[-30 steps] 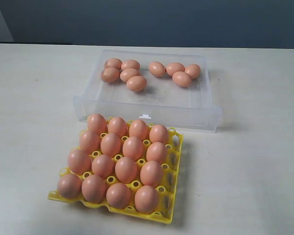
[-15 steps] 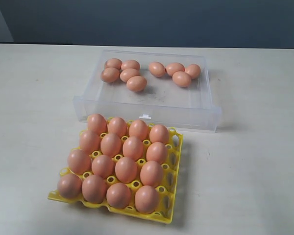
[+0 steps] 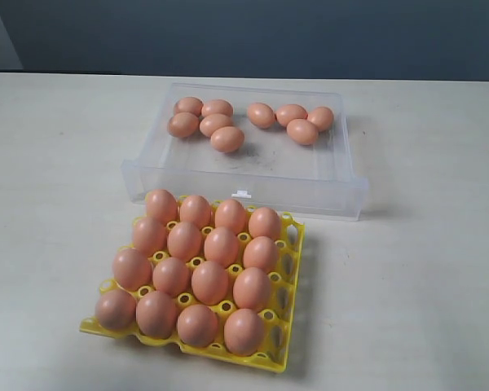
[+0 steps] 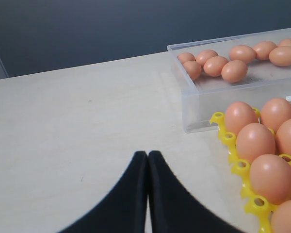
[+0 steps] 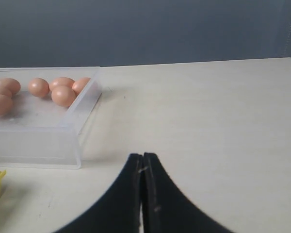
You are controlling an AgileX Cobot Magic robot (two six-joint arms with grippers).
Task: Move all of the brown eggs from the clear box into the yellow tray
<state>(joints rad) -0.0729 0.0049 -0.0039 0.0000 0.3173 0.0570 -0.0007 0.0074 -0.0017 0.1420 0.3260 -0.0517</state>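
Surface: pale cream tabletop [image 3: 424,269], running back to a dark blue-grey wall [image 3: 310,32].
Clear box: the clear box [image 3: 310,195] sits at the far middle of the table, long side facing the near edge, with a white tab [image 3: 241,194] on its near wall.
Eggs in box: nine brown eggs [image 3: 227,139] lie loose on the floor of the box near its far wall, five bunched at the left and four at the right, with a gap between the two groups.
Yellow tray: the yellow tray [image 3: 289,326] lies just in front of the box, slightly turned, its far edge close to the box's near wall.
Eggs in tray: sixteen stand in cups, four rows of four, and the cups along the right edge are bare.
Left gripper: the left gripper [image 4: 148,154] is clenched, black fingers pressed together, grasping nothing, over bare table apart from the tray and box.
Right gripper: the right gripper [image 5: 142,156] is likewise clenched on nothing, over bare table, apart from the box's corner.
Exterior view: neither arm shows.
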